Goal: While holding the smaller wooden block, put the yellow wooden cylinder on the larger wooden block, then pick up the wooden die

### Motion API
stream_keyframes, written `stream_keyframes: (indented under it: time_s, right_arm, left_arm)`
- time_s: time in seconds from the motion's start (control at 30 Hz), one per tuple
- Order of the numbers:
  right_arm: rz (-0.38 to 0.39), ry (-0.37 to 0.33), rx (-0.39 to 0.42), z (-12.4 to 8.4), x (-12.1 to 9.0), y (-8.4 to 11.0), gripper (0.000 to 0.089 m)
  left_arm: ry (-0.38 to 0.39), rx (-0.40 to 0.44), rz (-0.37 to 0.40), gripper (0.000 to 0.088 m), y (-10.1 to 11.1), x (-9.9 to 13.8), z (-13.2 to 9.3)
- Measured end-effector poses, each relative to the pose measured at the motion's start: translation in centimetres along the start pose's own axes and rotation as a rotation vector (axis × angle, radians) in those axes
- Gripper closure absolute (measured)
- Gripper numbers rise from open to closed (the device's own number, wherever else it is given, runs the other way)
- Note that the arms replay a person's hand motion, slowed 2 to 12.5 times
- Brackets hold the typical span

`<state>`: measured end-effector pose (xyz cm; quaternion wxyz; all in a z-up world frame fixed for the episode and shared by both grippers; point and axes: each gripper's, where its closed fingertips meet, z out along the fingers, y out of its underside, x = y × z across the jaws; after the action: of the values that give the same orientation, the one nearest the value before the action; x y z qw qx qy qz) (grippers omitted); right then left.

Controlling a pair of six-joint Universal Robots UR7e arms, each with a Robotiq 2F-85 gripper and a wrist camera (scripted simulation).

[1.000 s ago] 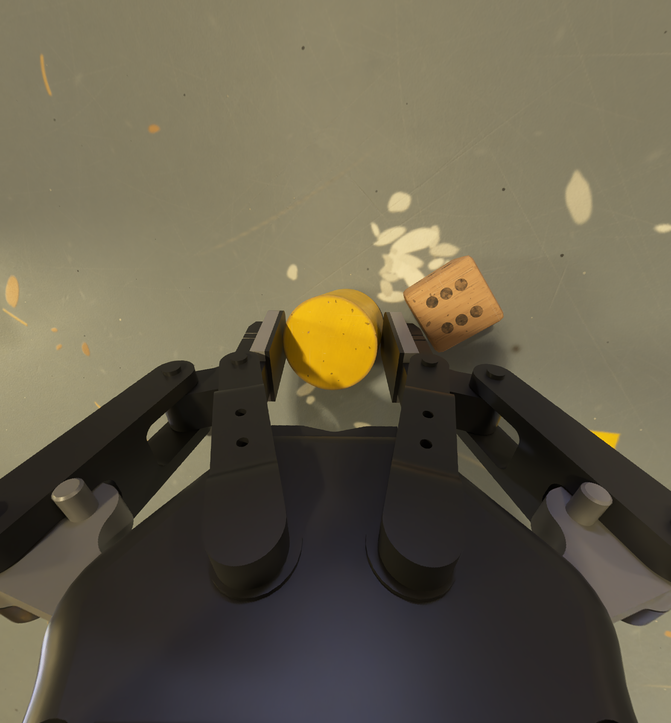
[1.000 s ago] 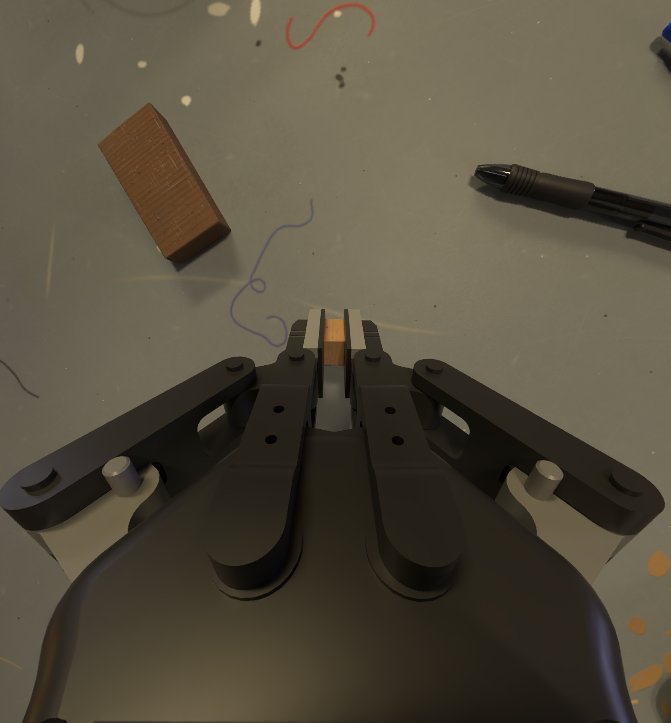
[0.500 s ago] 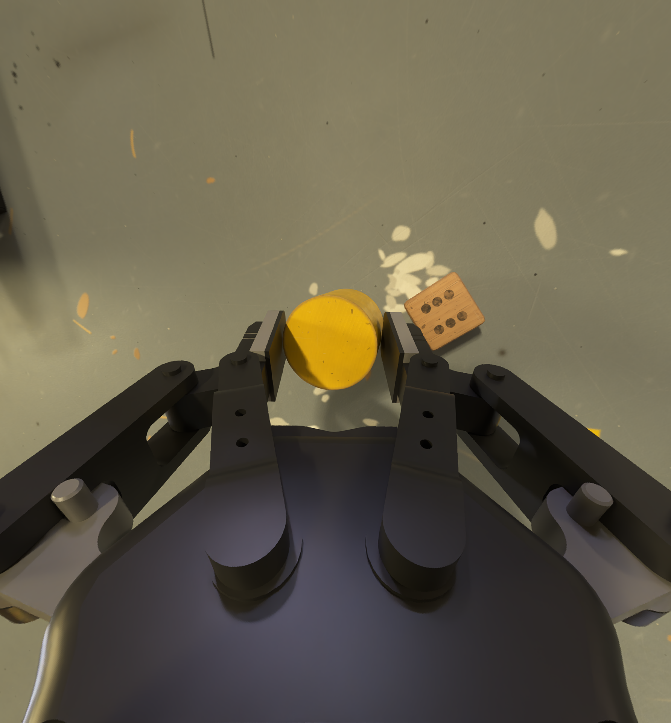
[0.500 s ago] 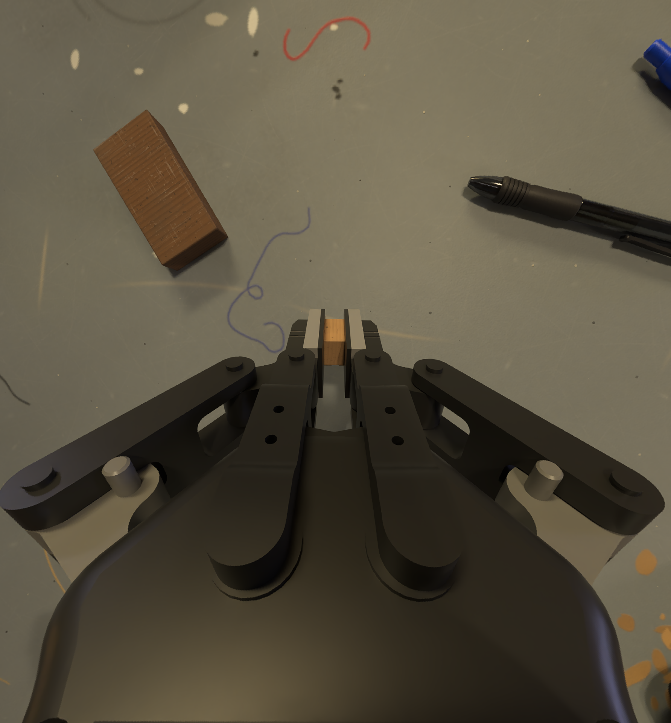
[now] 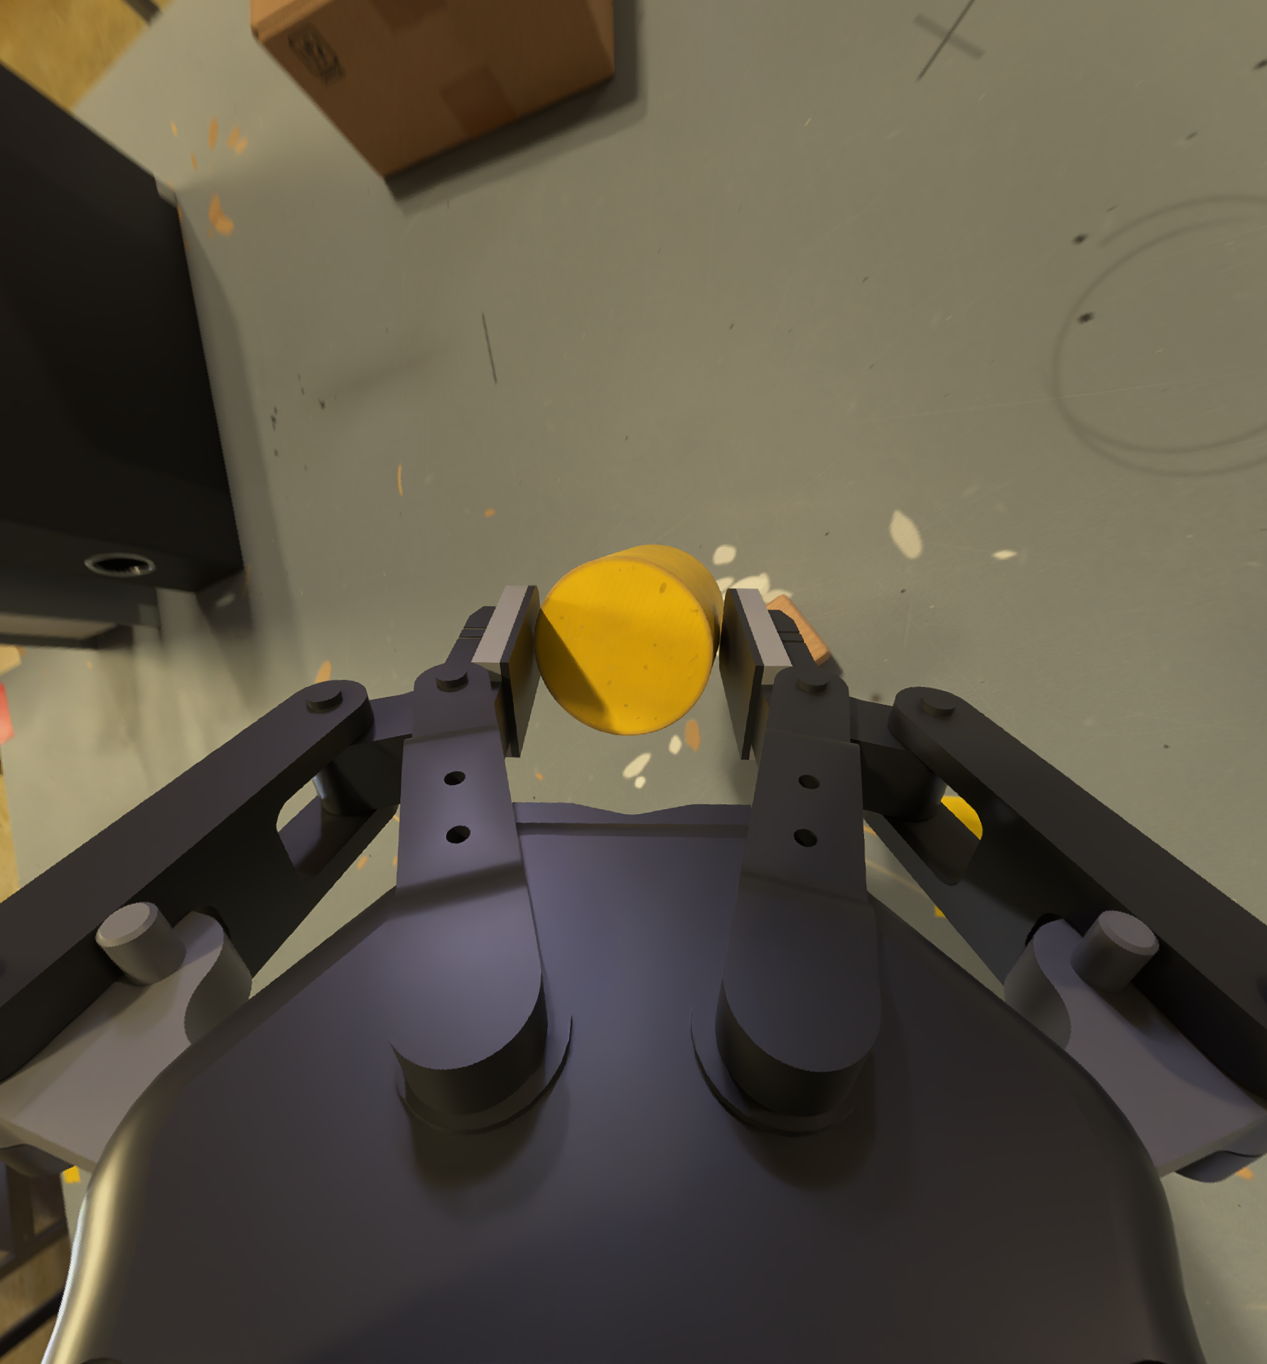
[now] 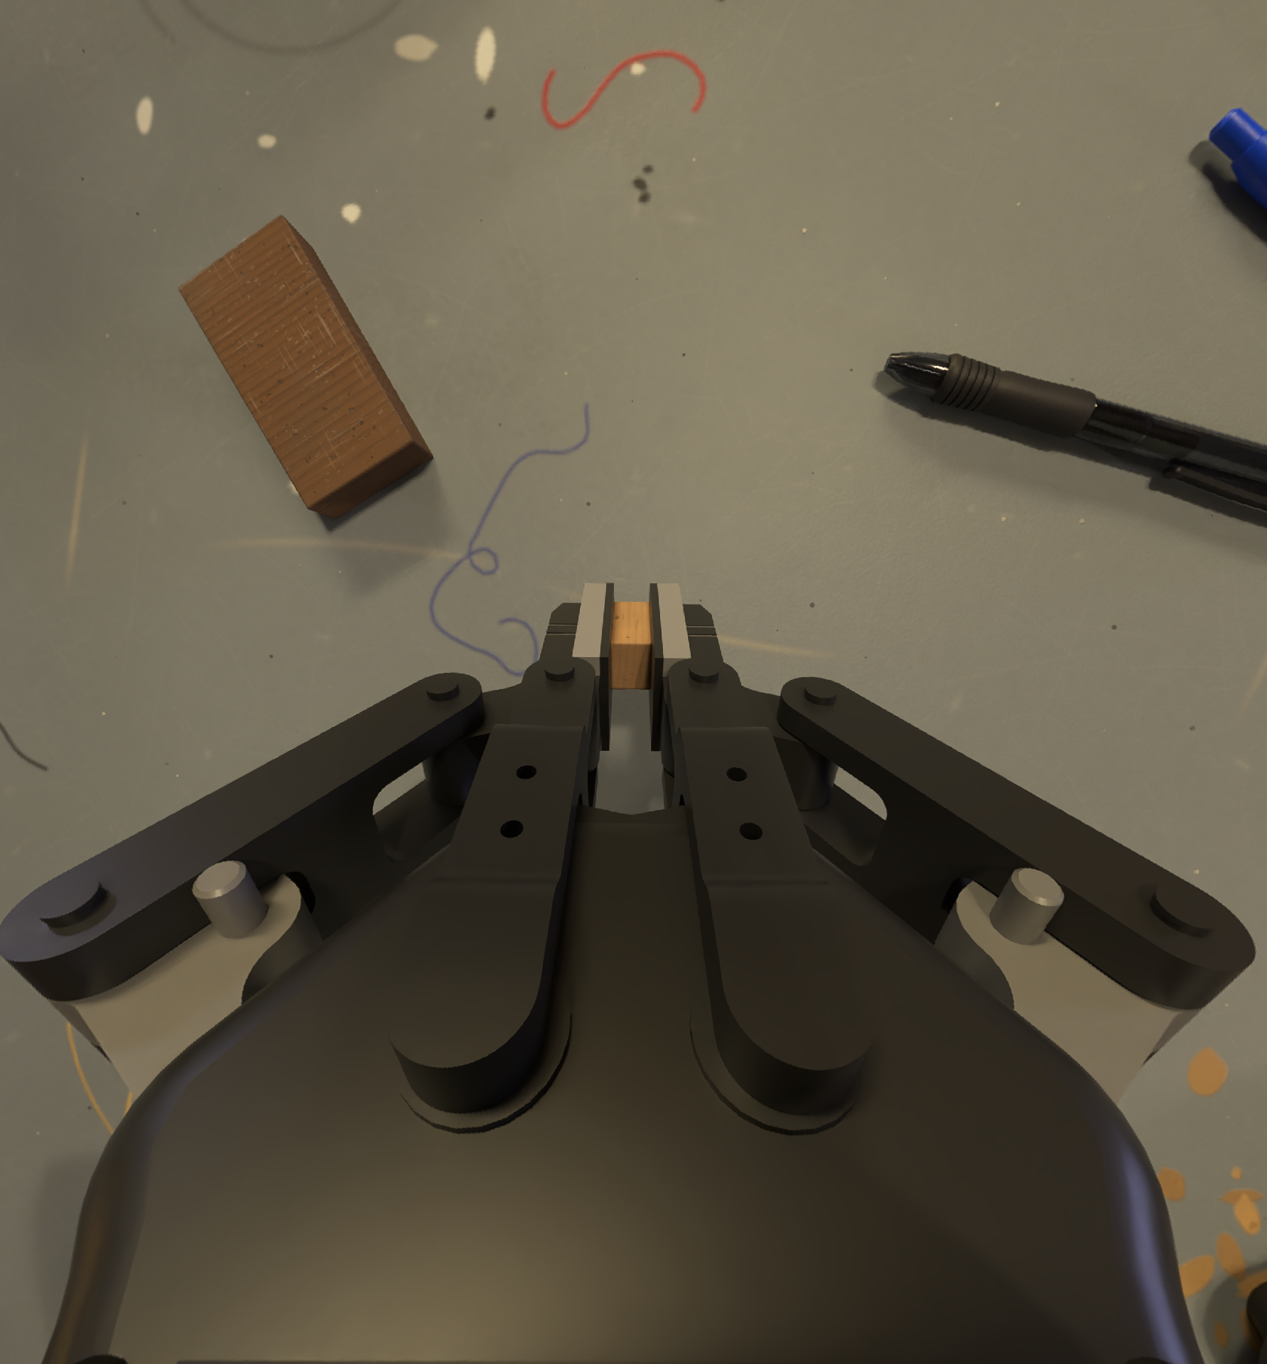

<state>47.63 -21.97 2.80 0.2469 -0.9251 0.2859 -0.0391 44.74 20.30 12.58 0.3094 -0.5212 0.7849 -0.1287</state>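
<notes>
Yellow wooden cylinder is pinched by the left gripper above the table, the wooden die peeking past its finger. Right gripper clamps the smaller wooden block; the larger wooden block lies alone, open table on all 4 sides.

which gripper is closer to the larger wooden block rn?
Right. The right gripper, shut on the smaller wooden block, has the larger wooden block ahead-left. The left gripper, holding the yellow cylinder, shows none.
</notes>
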Motion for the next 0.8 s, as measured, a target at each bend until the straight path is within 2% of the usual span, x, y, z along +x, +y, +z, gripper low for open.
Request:
stream_keyframes:
  time_s: [0.1,0.3,0.53,0.8]
  right_arm:
    - [-0.003,0.002,0.001,0.0,0.0,0.0,0.0809]
    - [-0.012,0.004,0.004,0.0,-0.1,-0.2,0.0809]
    - [-0.021,0.004,0.005,0.1,-0.1,-0.2,0.0809]
    - [-0.037,0.009,0.005,0.0,-0.1,-0.3,0.0809]
  left_arm:
    - [0.008,0.055,0.061,0.0444,-1.5,1.0,-1.4]
    - [0.06,0.182,0.242,0.0444,-4.9,4.5,-4.3]
    - [0.172,0.292,0.446,0.0444,-8.3,10.8,-7.0]
    - [0.316,0.333,0.676,0.0444,-10.1,18.5,-8.0]
